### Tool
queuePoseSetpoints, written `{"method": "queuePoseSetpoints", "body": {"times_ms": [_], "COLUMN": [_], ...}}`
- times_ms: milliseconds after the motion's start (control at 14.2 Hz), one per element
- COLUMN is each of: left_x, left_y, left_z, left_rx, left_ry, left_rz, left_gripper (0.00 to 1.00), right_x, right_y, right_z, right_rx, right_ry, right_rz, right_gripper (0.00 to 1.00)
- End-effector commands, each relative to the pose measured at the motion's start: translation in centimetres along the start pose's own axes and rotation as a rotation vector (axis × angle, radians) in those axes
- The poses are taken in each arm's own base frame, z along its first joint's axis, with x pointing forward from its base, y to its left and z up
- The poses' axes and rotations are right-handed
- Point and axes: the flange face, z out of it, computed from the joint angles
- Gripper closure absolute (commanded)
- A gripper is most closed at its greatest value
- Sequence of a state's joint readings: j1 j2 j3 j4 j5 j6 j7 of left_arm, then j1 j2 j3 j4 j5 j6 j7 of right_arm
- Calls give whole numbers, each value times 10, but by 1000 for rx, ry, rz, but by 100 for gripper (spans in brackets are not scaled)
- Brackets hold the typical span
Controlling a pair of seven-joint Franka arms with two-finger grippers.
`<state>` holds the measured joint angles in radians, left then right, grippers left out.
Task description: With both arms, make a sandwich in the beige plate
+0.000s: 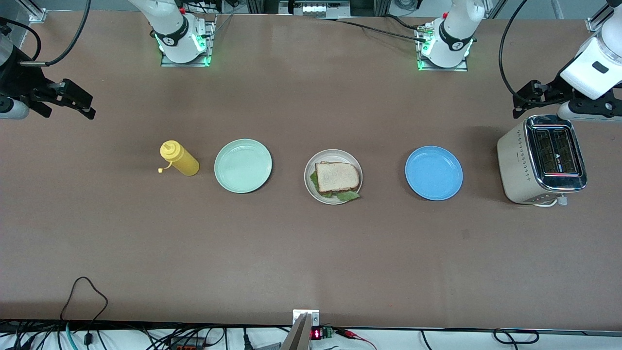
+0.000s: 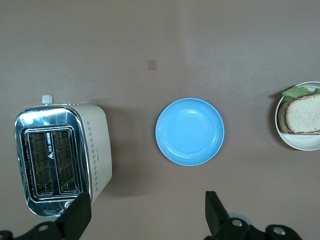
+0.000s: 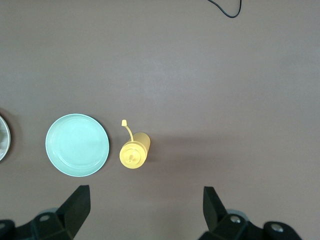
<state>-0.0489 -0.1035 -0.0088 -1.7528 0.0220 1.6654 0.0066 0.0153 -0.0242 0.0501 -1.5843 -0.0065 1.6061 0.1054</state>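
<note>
Left gripper [image 1: 527,102] hangs released and empty above the tabletop [image 1: 311,253] beside the toaster [image 1: 542,160]; right gripper [image 1: 77,102] is likewise spread and empty at the right arm's end. Between the mint-green plate [image 1: 243,166] and blue plate [image 1: 434,173], the sandwich [image 1: 336,178] rests on the beige plate [image 1: 316,189], lettuce poking out. Yellow bottle [image 1: 179,158] stands beside the mint-green plate.

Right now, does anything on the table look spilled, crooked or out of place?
Nothing much stands out. The sandwich sits whole on the beige plate, with lettuce poking past the bread on the side nearer the front camera. No spills show.
</note>
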Motion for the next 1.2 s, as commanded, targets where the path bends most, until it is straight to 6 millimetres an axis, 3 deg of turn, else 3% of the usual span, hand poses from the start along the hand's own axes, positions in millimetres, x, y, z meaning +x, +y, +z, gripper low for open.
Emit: {"method": "queuePoseSetpoints", "body": {"times_ms": [0,211,1126], "left_x": [10,23,20], "left_y": [3,0,4], "left_z": [-4,-4,-4], "left_rx": [-8,-7,-9], "left_ry": [0,-59,-82], "left_rz": [22,22,41], "left_gripper": [0,0,0], "right_x": [-2,-1,-2], "right_y": [4,4,5], "right_z": [-7,-7,-7], "right_rx": [2,2,3], "right_ry": [7,9,6], "right_rz": [-6,-44,-40], "right_gripper": [0,0,0]}}
